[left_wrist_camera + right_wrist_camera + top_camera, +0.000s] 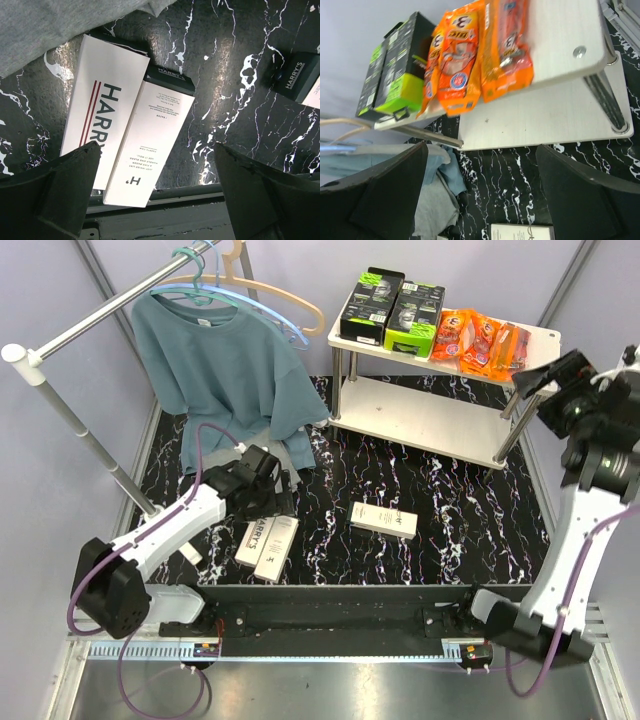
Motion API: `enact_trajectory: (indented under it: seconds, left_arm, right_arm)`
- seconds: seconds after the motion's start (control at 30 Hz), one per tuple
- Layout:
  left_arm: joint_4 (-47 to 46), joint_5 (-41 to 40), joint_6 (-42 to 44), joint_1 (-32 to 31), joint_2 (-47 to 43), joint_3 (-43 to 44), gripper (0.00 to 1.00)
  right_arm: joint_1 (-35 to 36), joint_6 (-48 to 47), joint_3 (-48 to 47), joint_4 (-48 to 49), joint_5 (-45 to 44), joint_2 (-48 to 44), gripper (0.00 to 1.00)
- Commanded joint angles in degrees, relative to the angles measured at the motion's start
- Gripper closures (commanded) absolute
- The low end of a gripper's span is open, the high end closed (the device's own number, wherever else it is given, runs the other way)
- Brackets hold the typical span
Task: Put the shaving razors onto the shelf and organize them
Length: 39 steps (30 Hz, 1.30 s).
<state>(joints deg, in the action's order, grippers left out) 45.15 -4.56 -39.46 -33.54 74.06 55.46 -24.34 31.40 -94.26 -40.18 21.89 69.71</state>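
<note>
Nearest you, a white Harry's box (100, 110) lies flat by the desk's (450, 490) near edge with a second Harry's box (150, 145) touching its side, both pointing away from the arms. The left claw (155, 200) hangs right over them, fingers spread wide with nothing between them; it looks set up for a pick from above, most likely the second box, which sits more in the gap. A grey cloth (50, 25) lies just beside the far end of the pair, so watch you don't snag it. The third Harry's box (384, 519) lies alone mid-desk, well apart from the pair, between them and the shelf (540, 340). That makes three razor packs on the desk to move. Further back on the right, the shelf's lower board (420, 415) is bare. On the top board, two black-and-lime boxes (372, 305) stand side by side at the left end. The orange blister packs (480, 340) overlap at the right, ends hanging a bit over the front edge. They're grouped by kind, so the lower board looks like the spot for the white boxes. The right claw (480, 195) is raised just beside the shelf's right end, fingers wide apart, holding nothing. The desk is glossy black with white marbling. At the far left a metal rail (100, 320) carries hangers and a teal T-shirt (220, 360). The walls are plain and pale.
</note>
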Motion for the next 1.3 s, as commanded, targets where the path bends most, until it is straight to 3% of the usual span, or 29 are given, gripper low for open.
enact_trajectory:
  seconds: [0.0,0.23,0.47,0.6,0.63,0.83,1.07,1.27]
  left_arm:
    - [-1.3,0.2,-0.3,-0.3,-2.2,-0.4,0.01]
    - [-1.3,0.5,-0.8,-0.4,-2.9,-0.3,0.01]
    - [-2.3,1.9,-1.8,-1.3,-1.6,0.3,0.01]
    - [-3.5,1.7,-2.8,-3.4,0.6,1.5,0.01]
    - [-3.5,1.7,-2.8,-3.8,1.2,1.8,0.01]
    - [-3.7,0.9,-4.0,-7.3,5.4,4.5,0.01]
    - [-6.3,2.9,-6.9,-11.2,10.0,6.9,0.01]
    - [-8.3,4.2,-8.0,-13.4,12.7,8.3,0.01]
  right_arm:
    - [0.2,-0.8,7.1,2.4,3.1,-8.1,0.00]
    - [0.2,-2.7,15.4,-3.0,5.9,-15.9,0.00]
    - [0.9,-3.0,30.5,-2.4,10.0,-20.7,0.00]
    - [6.6,-1.1,39.1,0.8,8.1,-20.3,0.00]
    - [11.0,-0.1,42.0,1.5,6.8,-20.0,0.00]
    - [22.7,2.7,49.9,8.0,-0.2,-12.9,0.00]
    - [25.5,1.6,54.1,14.1,-0.8,-1.3,0.00]
    - [28.3,-0.3,51.3,17.8,0.3,11.6,0.01]
